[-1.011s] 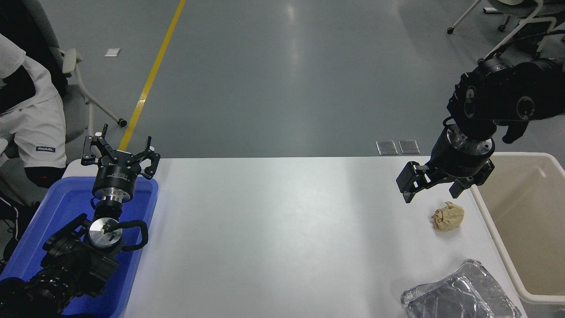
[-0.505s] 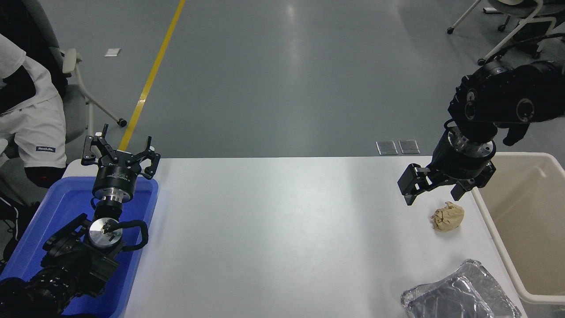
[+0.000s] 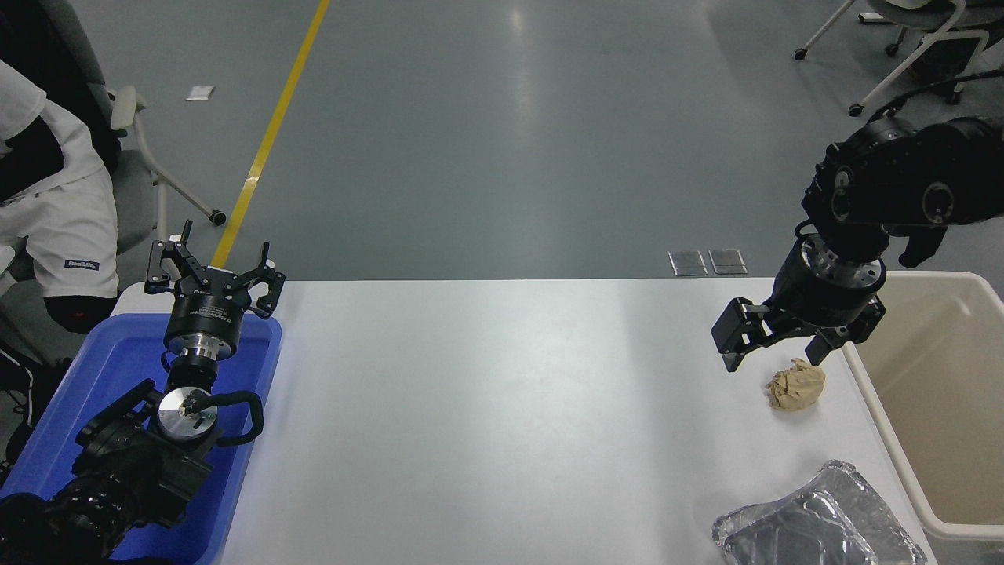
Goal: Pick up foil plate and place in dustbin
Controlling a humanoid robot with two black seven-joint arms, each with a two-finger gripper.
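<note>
A: Start from the white table [image 3: 502, 408] in the head view. Where is the foil plate [image 3: 816, 522]?

B: At the table's near right corner, lying flat on the surface, its near side cut off by the picture's bottom edge. It is shiny, crinkled at the rim and dented.

A: And the dustbin [image 3: 933, 392]?

B: Just off the table's right edge, a large beige bin with a thick pale rim. The foil plate lies close beside its near left wall; I cannot tell whether they touch.

A: The right gripper [image 3: 773, 353]?

B: Above the table's far right part, pointing down, its fingers spread apart and holding nothing. It hangs high above the table, and below it in the picture is a small crumpled tan paper ball [image 3: 796, 384], which sits on the table between the gripper and the foil plate. The gripper is well apart from the foil plate.

A: The left gripper [image 3: 212, 271]?

B: Parked at the table's left end, over the blue tray [image 3: 55, 424] that sits there. Its fingers are also spread wide, with nothing between them.

A: Anything beyond the table?

B: A person in white clothes [image 3: 47, 212] sits on a chair past the far left corner, and a yellow floor line [image 3: 271, 133] runs away from the table's far left side. Two small grey floor plates [image 3: 706, 261] lie just behind its far edge.
</note>
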